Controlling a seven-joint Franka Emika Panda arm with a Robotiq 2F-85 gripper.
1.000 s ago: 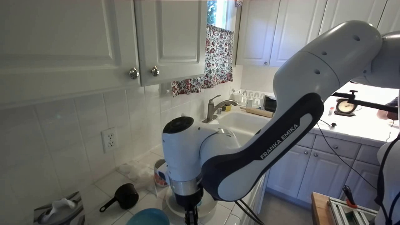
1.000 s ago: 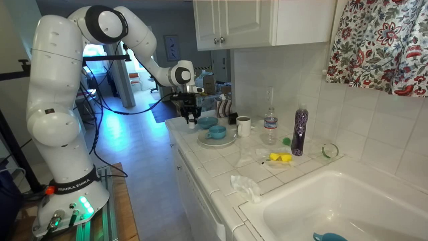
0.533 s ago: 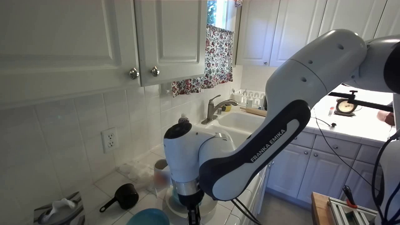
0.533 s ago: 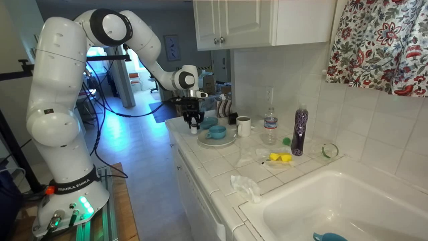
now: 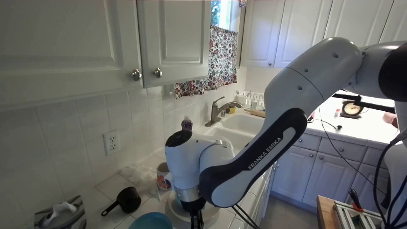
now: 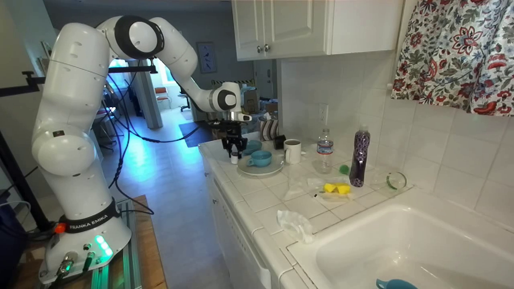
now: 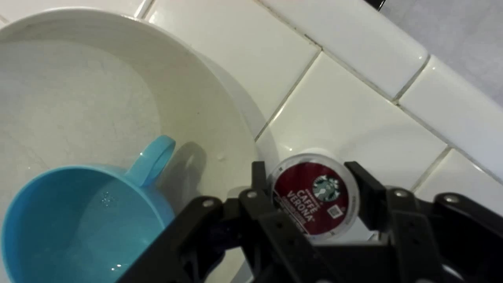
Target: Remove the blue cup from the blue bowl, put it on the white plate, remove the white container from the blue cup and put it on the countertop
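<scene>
Fingers (image 7: 258, 182) clamping on white container (image 7: 314, 200), one at either side of rim, dark-red top facing up. Container probably weighing little, thin wall likely denting under hard squeeze, smooth side perhaps slipping; taking it just below rim with light pressure looking best. It is hanging low above or standing on countertop (image 7: 338, 106), just beside white plate (image 7: 118, 70); cannot tell which. Blue cup (image 7: 86, 224) resting on plate, near gripper (image 7: 307, 184). Gripper pointing roughly straight down; arm (image 6: 176, 48) arching high, elbow bent, forearm sloping down toward it.

cup (image 7: 88, 224) on plate (image 7: 200, 110), bowl (image 5: 151, 221) near; container (image 7: 314, 200) in end effector (image 7: 309, 177), beside plate.
</scene>
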